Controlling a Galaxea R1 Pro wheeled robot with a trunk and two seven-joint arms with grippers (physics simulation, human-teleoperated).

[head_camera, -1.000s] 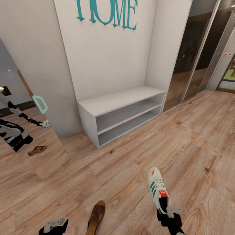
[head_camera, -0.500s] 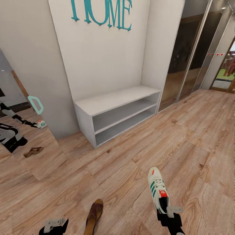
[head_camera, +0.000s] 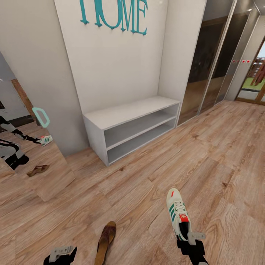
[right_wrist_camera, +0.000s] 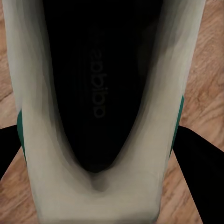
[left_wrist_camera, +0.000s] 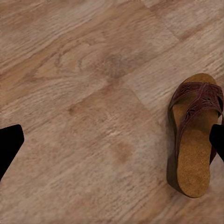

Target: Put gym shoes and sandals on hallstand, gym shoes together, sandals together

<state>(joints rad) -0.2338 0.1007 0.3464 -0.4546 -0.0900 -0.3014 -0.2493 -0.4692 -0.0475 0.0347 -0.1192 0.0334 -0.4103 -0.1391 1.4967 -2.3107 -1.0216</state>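
One gym shoe (head_camera: 177, 212) hangs heel-first in my right pincer (head_camera: 191, 241), clamped across its heel above the corridor floor (head_camera: 221, 154). My left pincer (head_camera: 60, 254) is spread wide, holding nothing, just beside a sandal (head_camera: 105, 239) lying on the floor. I judge it best to hold the clamp firm and keep the shoe level while reaching my right arm towards the white bench (head_camera: 132, 127) ahead, which is the shoe rack.

Teal "HOME" lettering (head_camera: 113, 16) hangs on the white wall at the frame's top; a leaning mirror (head_camera: 27, 147) stands left, dark sliding wardrobe doors (head_camera: 215, 62) upper right.
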